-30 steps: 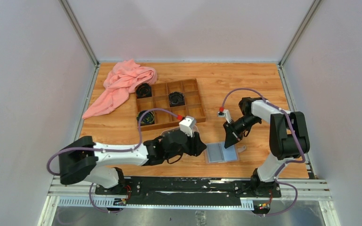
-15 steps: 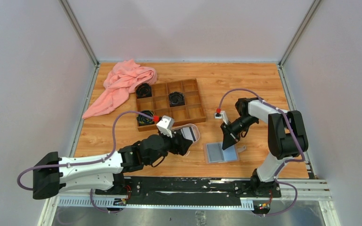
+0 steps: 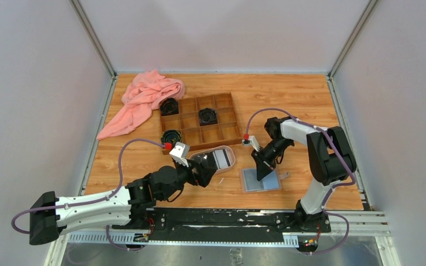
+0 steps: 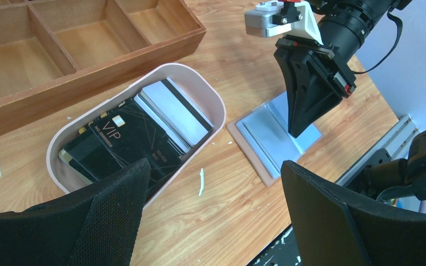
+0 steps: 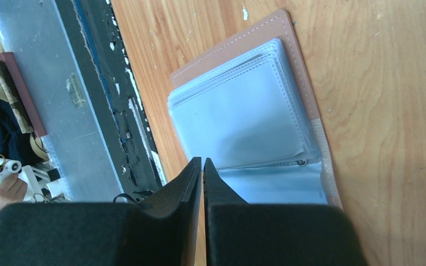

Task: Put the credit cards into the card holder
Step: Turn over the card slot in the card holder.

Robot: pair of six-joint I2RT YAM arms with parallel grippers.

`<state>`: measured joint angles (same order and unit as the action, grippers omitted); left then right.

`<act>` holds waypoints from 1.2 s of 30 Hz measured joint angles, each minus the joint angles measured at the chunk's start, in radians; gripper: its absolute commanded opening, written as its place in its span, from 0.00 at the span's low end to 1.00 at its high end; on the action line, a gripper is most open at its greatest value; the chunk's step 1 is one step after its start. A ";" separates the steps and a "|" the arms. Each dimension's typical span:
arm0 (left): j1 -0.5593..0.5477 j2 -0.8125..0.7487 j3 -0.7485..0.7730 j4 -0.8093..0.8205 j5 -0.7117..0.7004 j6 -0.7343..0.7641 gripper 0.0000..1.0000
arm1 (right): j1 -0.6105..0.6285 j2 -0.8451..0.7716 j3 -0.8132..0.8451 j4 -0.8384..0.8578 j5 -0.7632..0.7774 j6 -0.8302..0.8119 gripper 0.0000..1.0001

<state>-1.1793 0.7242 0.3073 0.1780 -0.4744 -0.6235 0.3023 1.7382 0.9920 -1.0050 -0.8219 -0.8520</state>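
The credit cards (image 4: 127,138), black and light grey ones, lie stacked in an oval pinkish tray (image 4: 218,105); in the top view the cards (image 3: 220,159) sit left of the card holder (image 3: 259,180). The card holder (image 5: 249,111) lies open on the table, tan outside with pale blue sleeves inside. My left gripper (image 4: 213,213) hovers open by the tray, left of the card holder (image 4: 272,138), with nothing between its fingers. My right gripper (image 5: 201,162) is shut, pointing down, tips at the sleeves' edge. I see no card in it.
A brown wooden compartment box (image 3: 199,123) with black coiled items stands behind the tray. A pink cloth (image 3: 144,100) lies at the far left. The black base rail (image 3: 216,217) runs along the near table edge, close to the card holder.
My left arm has drawn back to the left, away from the card holder, and its gripper has opened wide. My right gripper has stayed at the card holder, still shut.
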 measured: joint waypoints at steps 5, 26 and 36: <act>0.000 0.000 -0.002 -0.001 0.005 0.001 0.93 | 0.017 0.023 0.000 0.031 0.045 0.032 0.09; 0.000 0.162 0.056 -0.001 0.111 -0.022 0.87 | 0.024 0.011 0.000 0.091 0.146 0.103 0.11; -0.002 0.534 0.273 0.061 0.263 -0.130 0.66 | 0.010 0.011 0.000 0.097 0.153 0.105 0.11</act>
<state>-1.1809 1.2579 0.5800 0.2386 -0.2111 -0.7536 0.3126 1.7496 0.9920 -0.9085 -0.6685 -0.7471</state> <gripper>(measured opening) 0.713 0.110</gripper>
